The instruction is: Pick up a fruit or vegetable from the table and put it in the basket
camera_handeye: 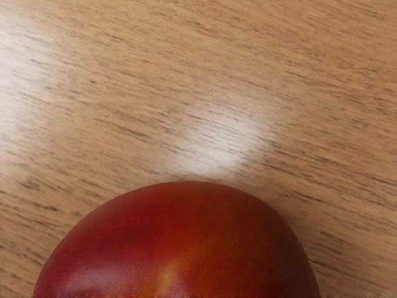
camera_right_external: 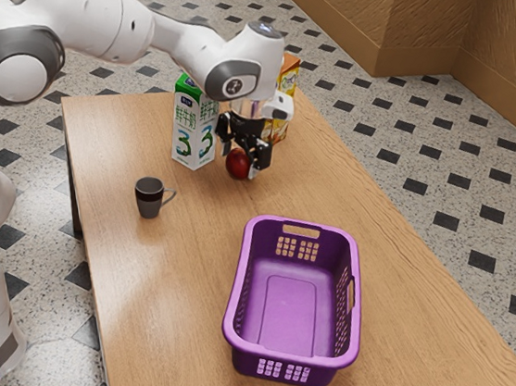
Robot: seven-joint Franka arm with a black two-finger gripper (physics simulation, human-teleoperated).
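Exterior view, from left to right. The white, jointed robot arm enters from the exterior view's left and bends down over the far half of the desk, so that its hand can reach the fruit from above. The dark grey ceramic mug stands upright, well apart from the hand, its handle toward the exterior view's right; it plays no part in the task. The tall white-and-green milk carton stands just beside the work area and calls for care in any sideways move. The smooth, rounded red fruit, with an orange blush in the wrist view, lies at the black end effector; whether the latter is apart or clamped on it cannot be told, nor whether the fruit touches the wood. The step in hand is judged to be the grasp; a secure hold should precede lifting, since a round, smooth skin may slip or roll. The purple plastic basket, upright and open-topped, stands nearer the camera, ready to receive the fruit from above. The orange printed carton is partly hidden behind the hand.

Surface and room: the desk is light brown, grained wood with soft reflections. The floor is speckled pale stone with dark diamonds, meeting a brown wall.
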